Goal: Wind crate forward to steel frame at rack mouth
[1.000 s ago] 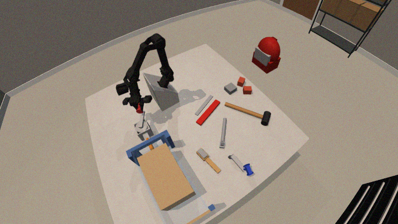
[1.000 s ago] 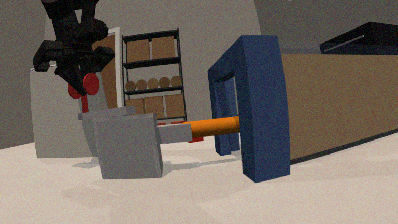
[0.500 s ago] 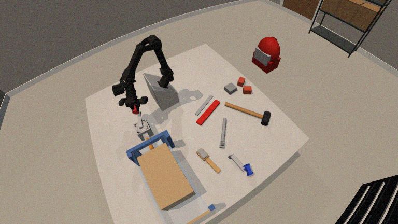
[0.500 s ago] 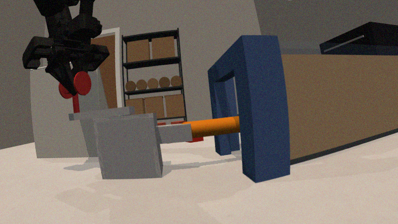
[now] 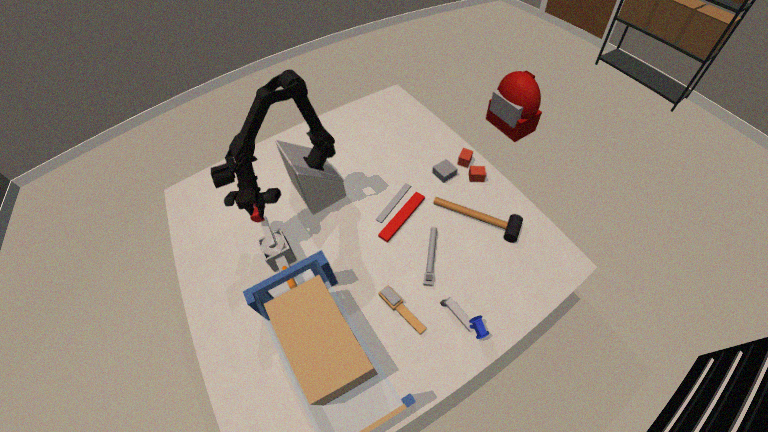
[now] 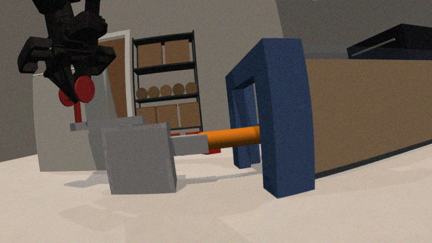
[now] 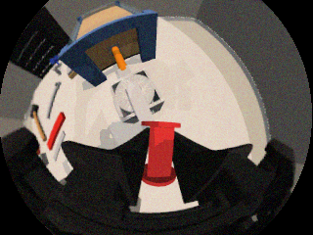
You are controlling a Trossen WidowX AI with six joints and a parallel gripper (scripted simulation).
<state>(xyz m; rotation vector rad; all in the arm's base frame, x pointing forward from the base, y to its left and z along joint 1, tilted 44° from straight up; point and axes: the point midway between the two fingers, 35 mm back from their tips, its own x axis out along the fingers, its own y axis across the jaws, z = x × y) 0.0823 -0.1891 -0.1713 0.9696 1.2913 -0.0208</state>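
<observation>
wrist view is showing the claw (image 5: 257,215) (image 6: 76,95) (image 7: 158,131) standing narrowly open, gripping the red knob (image 5: 256,214) (image 6: 84,89) (image 7: 160,151), probably so the handle (image 5: 269,230) (image 6: 111,121) (image 7: 138,103) can turn the winch (image 5: 277,252) (image 6: 140,160). the crate (image 5: 320,339) (image 6: 366,113) (image 7: 111,50) is lying behind the blue frame (image 5: 286,277) (image 6: 288,116) (image 7: 148,39), towards the desk's (image 5: 198,235) (image 6: 203,215) (image 7: 196,88) near-left corner from above; the exterior view is revealing its lower edge.

Crate (image 5: 320,339) (image 6: 369,109): matt, smooth, cardboard-like brown. Frame (image 5: 291,277) (image 6: 288,109) (image 7: 147,36): matt blue, painted look. Winch (image 5: 280,254) (image 6: 140,160) (image 7: 117,100): dull grey, metal-like. Mallet (image 5: 472,213): wood-look handle, matt black head. Spool-shaped grip (image 6: 84,89) (image 7: 160,152): smooth red, plastic-like. Counter (image 5: 362,138) (image 6: 207,217) (image 7: 196,88): pale, matt, faintly mottled.
</observation>
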